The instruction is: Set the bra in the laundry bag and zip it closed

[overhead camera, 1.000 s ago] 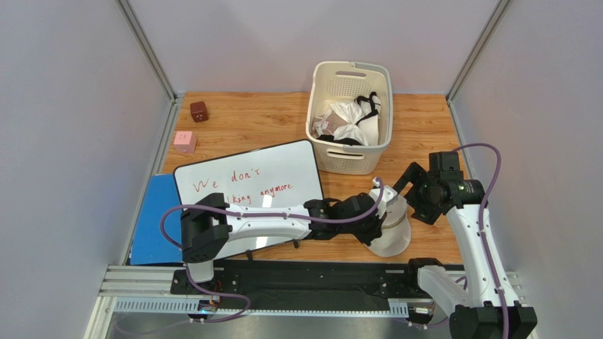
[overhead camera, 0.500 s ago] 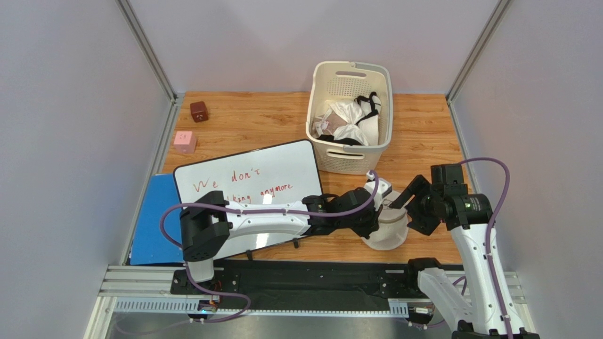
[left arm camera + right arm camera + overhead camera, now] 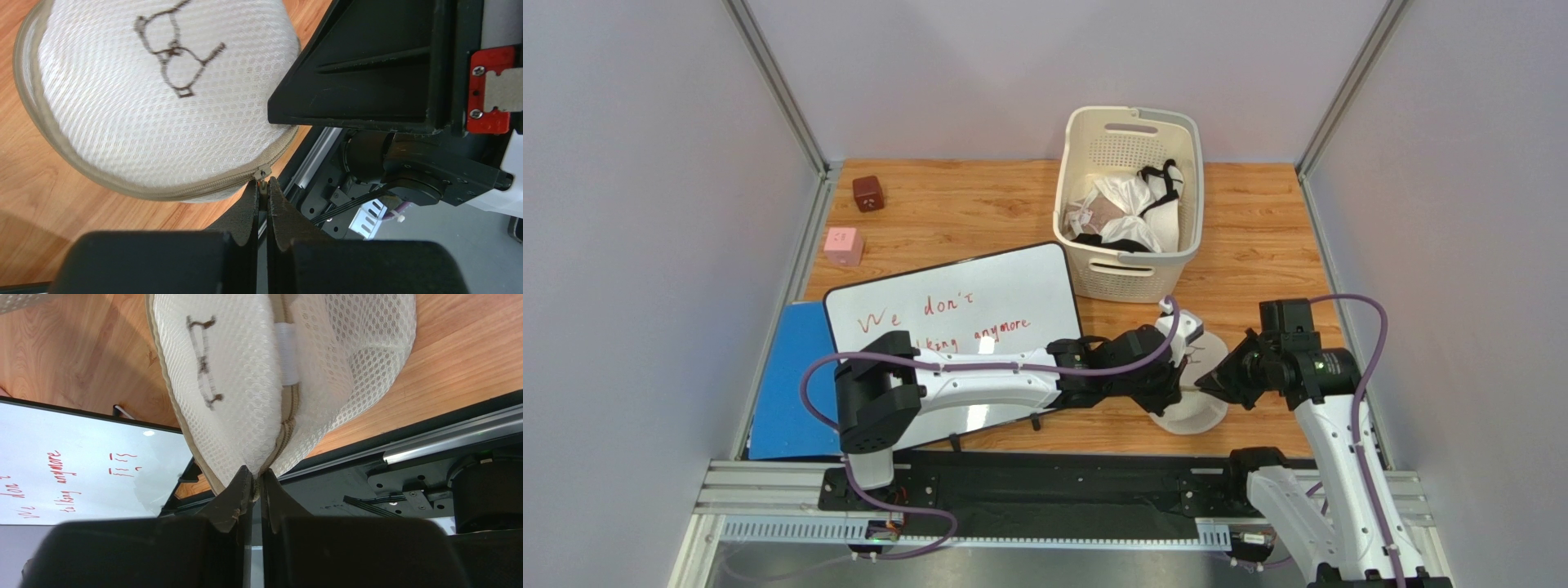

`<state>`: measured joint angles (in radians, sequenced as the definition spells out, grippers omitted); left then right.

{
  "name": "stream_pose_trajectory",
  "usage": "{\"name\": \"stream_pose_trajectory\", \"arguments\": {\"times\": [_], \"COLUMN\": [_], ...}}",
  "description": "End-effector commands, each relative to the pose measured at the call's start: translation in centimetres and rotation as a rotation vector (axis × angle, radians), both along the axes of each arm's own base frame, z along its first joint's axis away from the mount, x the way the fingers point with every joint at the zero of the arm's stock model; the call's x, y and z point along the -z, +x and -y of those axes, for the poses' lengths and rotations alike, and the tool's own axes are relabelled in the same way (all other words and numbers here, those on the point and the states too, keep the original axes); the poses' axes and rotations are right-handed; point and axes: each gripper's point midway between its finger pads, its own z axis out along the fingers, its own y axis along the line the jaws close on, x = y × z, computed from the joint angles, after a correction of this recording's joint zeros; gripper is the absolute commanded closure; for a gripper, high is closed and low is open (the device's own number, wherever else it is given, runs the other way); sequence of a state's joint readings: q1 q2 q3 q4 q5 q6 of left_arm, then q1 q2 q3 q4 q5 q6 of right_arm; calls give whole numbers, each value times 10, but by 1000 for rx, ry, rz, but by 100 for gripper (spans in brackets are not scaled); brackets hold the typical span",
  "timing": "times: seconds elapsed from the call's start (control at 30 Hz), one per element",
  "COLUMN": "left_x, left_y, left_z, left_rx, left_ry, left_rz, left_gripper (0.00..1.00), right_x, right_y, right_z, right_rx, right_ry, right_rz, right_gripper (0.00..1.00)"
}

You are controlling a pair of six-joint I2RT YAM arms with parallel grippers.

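Observation:
The laundry bag (image 3: 1193,409), a round cream mesh pouch with a tan zipper rim, sits near the table's front edge between both grippers. In the left wrist view the laundry bag (image 3: 153,104) fills the upper left, and my left gripper (image 3: 263,188) is shut on the small zipper pull (image 3: 261,175) at its rim. In the right wrist view my right gripper (image 3: 258,476) is shut on the zippered rim of the laundry bag (image 3: 239,373). From above, the left gripper (image 3: 1176,371) and right gripper (image 3: 1214,381) pinch the rim close together. The bra is hidden.
A cream slatted basket (image 3: 1127,267) holding white and black-strapped garments stands behind the bag. A whiteboard (image 3: 952,319) lies under the left arm, on a blue mat (image 3: 784,398). A pink cube (image 3: 843,245) and brown cube (image 3: 868,192) sit far left. The black base rail (image 3: 1051,484) runs just in front.
My right gripper has swung in toward the bag and gone from wide open to shut on its rim. The bag shifted slightly left and back; the left gripper stayed shut.

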<state>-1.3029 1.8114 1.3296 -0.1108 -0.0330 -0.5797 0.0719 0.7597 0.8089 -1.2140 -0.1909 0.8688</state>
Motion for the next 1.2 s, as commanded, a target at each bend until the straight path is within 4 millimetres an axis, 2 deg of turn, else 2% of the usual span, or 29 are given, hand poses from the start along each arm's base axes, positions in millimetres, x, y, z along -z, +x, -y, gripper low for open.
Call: {"name": "stream_pose_trajectory", "arguments": {"times": [0.0,0.1,0.27,0.3,0.37,0.47,0.63,0.83,0.9,0.97,1.0,1.03,1.1,1.13,1.17], "left_x": [-23,-6,29,26,33,24,-3,-42,-46,-48,-47,-43,-30,-28,-23], "left_y": [0,7,23,26,30,32,13,-22,-31,-31,-28,-25,-16,-12,-10], "left_z": [7,-4,-42,-47,-61,-66,-41,-2,4,6,6,5,-1,-2,-3], "left_rx": [-11,-57,-166,-186,-201,-185,-32,104,127,125,104,87,30,11,1], "left_ry": [-62,-2,125,125,155,147,35,-74,-103,-120,-117,-105,-45,-37,-26], "left_rz": [6,6,-17,-10,3,43,36,49,21,16,15,17,18,14,9], "left_gripper": [100,100,100,100,100,100,100,100,100,100,100,100,100,100,100], "right_x": [-6,-11,-27,-29,-31,-31,-27,-29,-29,-31,-31,-32,-31,-29,-27], "right_y": [13,14,17,17,18,18,25,51,57,66,68,67,66,61,58], "right_z": [3,9,10,9,9,10,7,-9,-21,-23,-20,-17,-8,-4,0], "right_rx": [-9,-19,-47,-53,-63,-68,-96,-182,-230,-274,-278,-281,-283,-279,-271], "right_ry": [-27,-64,-79,-77,-80,-87,-83,-22,34,18,0,-21,-80,-96,-119], "right_rz": [64,89,143,142,147,150,150,189,185,183,180,169,172,159,155], "right_gripper": [100,100,100,100,100,100,100,100,100,98,96,83,64,49,45]}}
